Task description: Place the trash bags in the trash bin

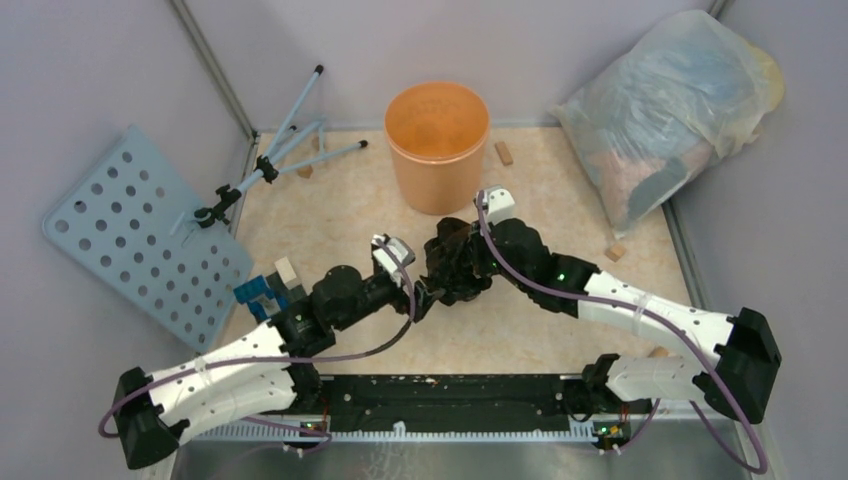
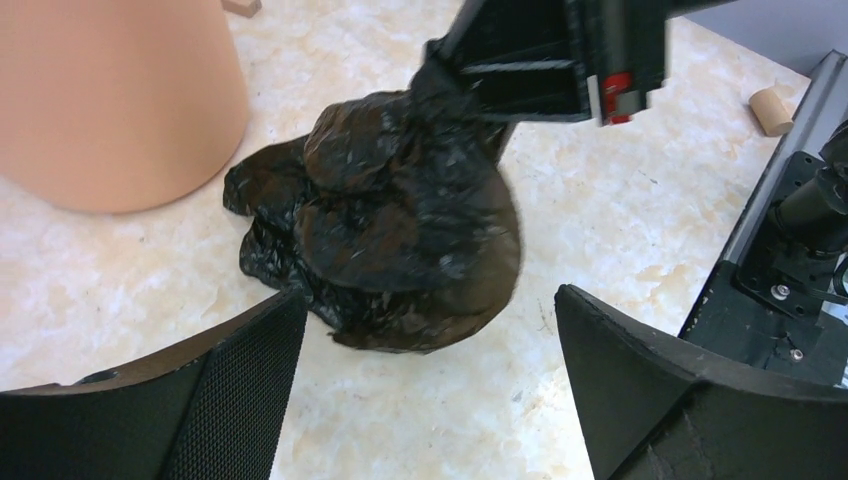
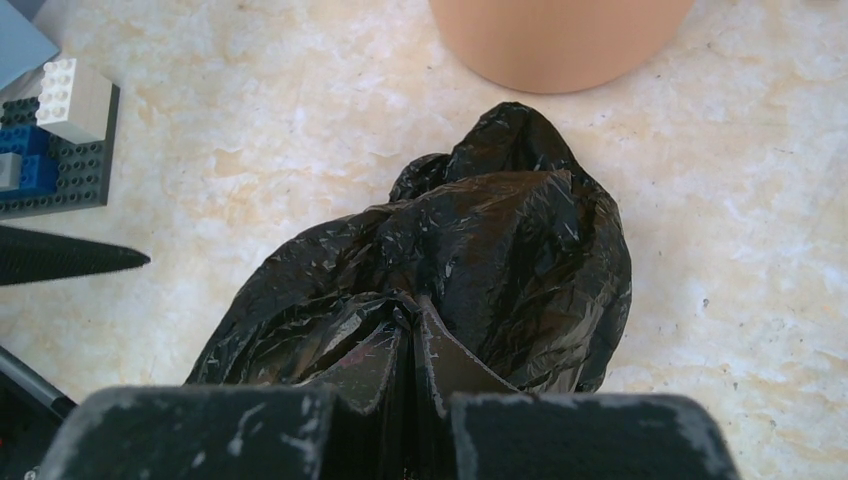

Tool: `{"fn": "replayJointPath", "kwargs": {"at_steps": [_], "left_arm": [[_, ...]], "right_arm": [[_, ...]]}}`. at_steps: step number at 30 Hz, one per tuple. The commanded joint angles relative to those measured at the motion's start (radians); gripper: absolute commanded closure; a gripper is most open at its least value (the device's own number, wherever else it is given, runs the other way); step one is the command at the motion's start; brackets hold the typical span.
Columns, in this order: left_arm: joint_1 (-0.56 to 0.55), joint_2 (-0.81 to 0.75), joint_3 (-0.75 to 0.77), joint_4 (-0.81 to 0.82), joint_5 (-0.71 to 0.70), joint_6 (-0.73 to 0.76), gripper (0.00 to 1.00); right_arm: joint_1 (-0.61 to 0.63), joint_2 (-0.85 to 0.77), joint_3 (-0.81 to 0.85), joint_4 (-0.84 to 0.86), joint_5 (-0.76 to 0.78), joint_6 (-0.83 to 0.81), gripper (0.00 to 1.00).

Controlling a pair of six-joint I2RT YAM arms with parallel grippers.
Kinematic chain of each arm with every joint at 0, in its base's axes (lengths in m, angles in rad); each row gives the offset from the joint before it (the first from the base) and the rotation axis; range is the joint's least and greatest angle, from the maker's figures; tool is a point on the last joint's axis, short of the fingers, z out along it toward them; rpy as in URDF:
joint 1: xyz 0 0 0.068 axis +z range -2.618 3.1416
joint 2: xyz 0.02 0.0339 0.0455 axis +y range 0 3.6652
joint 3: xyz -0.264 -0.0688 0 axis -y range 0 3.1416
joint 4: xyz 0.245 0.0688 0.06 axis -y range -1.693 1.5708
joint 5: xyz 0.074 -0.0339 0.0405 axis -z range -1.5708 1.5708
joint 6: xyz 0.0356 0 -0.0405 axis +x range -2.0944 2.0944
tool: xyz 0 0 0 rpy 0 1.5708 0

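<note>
The tips of the right fingers (image 3: 455, 375) are buried in a pinched fold of the black bag (image 3: 500, 240), so how much plastic lies between them cannot be made out. In the top view this grip is in sight, but dark on dark. The right fingers are pressed together with no gap, holding the gathered top of the bag.

The left fingers (image 2: 235, 400) are spread wide and hold nothing. Their bases are cut off by the lower edge of the left wrist view. The bag's near edge shows in the space between their tips, and no contact with either one is visible.

The bag hangs crumpled from the right fingers. Its lower bulge is down at the worktop (image 1: 520, 330), though whether it rests there or only brushes it cannot be told. It lies near the middle of the worktop, just on the near side of the orange bin (image 1: 437, 145) and apart from it. The bin stands upright toward the far edge. Both wrist views cut off its rim and show only its wall.

Building bricks (image 3: 55, 140) lie toward the left edge. A stuffed translucent bag (image 1: 670, 110) fills the far right corner.
</note>
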Motion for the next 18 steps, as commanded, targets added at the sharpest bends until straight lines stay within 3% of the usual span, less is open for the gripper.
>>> {"fn": "replayJointPath", "kwargs": {"at_steps": [1, 6, 12, 15, 18], "left_arm": [[-0.125, 0.058, 0.091, -0.010, -0.224, 0.081, 0.01], [-0.277, 0.147, 0.137, -0.027, -0.468, 0.133, 0.01], [-0.303, 0.239, 0.189, -0.069, -0.683, 0.076, 0.11], [-0.302, 0.260, 0.181, -0.041, -0.730, 0.066, 0.26], [-0.301, 0.284, 0.187, -0.039, -0.739, 0.067, 0.58]], "right_arm": [[-0.013, 0.017, 0.065, 0.004, -0.013, 0.021, 1.00], [-0.012, 0.020, 0.070, 0.003, -0.016, 0.022, 1.00], [-0.014, 0.022, 0.070, -0.001, -0.024, 0.023, 1.00], [-0.014, 0.021, 0.069, -0.004, -0.024, 0.022, 1.00], [-0.013, 0.019, 0.065, -0.006, -0.019, 0.021, 1.00]]}}
